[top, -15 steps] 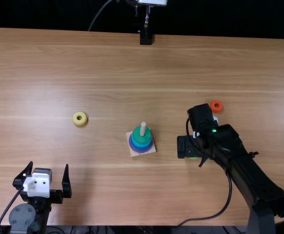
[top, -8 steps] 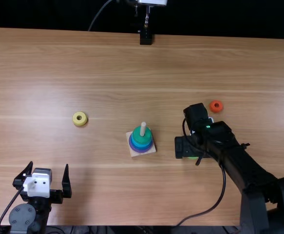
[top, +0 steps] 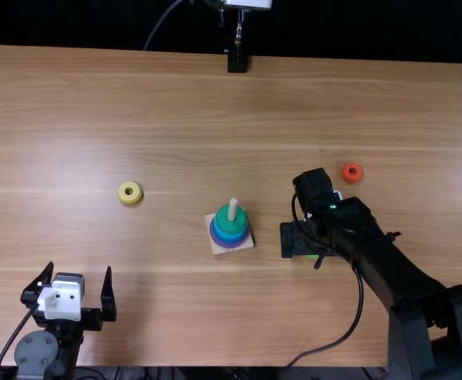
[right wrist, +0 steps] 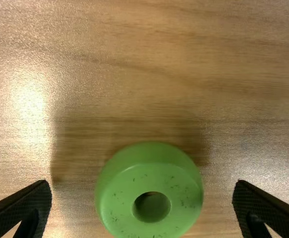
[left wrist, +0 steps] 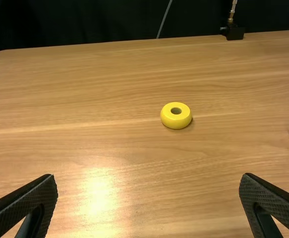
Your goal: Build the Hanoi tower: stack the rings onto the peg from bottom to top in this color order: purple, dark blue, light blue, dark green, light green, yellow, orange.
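Note:
The peg [top: 233,207] rises from its square wooden base [top: 244,245], with purple, dark blue, light blue and, topmost, dark green [top: 231,222] rings around it. My right gripper [top: 313,252] is over the light green ring [top: 312,256], mostly covering it in the top view. In the right wrist view, the right gripper [right wrist: 142,196] is open, its fingers on either side of the light green ring [right wrist: 119,198], not touching it. At the near left my left gripper [top: 78,289] stands open and empty; its own view has the gripper [left wrist: 148,184] and the yellow ring [left wrist: 169,119] beyond. That yellow ring [top: 124,198] lies left of the tower.
An orange ring [top: 345,176] lies on the table [top: 175,103] beyond the right gripper. A black stand [top: 237,60] is at the table's far edge, and the right arm's cable loops over the near right part of the table.
My right arm has shifted a little to the left, leaving more space beside the orange ring. The left arm and the tower have stayed still.

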Tool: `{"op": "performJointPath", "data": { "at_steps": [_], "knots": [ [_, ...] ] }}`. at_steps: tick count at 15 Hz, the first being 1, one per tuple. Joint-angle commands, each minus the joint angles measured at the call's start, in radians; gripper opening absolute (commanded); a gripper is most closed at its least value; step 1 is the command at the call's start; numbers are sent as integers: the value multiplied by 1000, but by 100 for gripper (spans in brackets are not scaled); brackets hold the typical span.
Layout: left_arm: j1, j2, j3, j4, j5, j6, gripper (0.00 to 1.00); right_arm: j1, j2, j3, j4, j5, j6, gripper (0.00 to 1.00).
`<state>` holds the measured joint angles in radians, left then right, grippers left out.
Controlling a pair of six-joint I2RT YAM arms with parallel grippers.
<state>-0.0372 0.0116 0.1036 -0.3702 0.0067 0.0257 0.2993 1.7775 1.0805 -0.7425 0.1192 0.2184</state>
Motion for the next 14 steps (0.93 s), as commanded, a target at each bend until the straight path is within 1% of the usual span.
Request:
{"op": "performJointPath", "data": {
  "at_steps": [1,2,3,5,6,7,8,9,10,11,14],
  "knots": [
    [7,-12,-104,-79,1,13,100,9,19,13,1,-5,10,63],
    [7,-12,-104,-79,1,13,100,9,17,10,3,-14,8,54],
    [7,-12,-104,-79,1,13,100,20,17,9,1,-33,8,47],
    [7,-12,-104,-79,1,13,100,24,17,10,1,-66,6,42],
    [7,-12,-104,-79,1,13,100,24,17,10,0,-88,6,38],
    [7,-12,-104,-79,1,13,100,26,17,10,0,-108,6,30],
    [7,-12,-104,-79,1,13,100,26,17,9,-4,-123,6,21],
    [7,-12,-104,-79,1,13,100,26,16,7,-8,-130,6,12],
    [7,-12,-104,-79,1,13,100,27,13,2,-6,-132,6,2],
    [7,-12,-104,-79,1,13,100,27,11,-4,0,-132,6,0],
    [7,-12,-104,-79,1,13,100,31,0,7,-2,-132,6,0]
  ]
}}
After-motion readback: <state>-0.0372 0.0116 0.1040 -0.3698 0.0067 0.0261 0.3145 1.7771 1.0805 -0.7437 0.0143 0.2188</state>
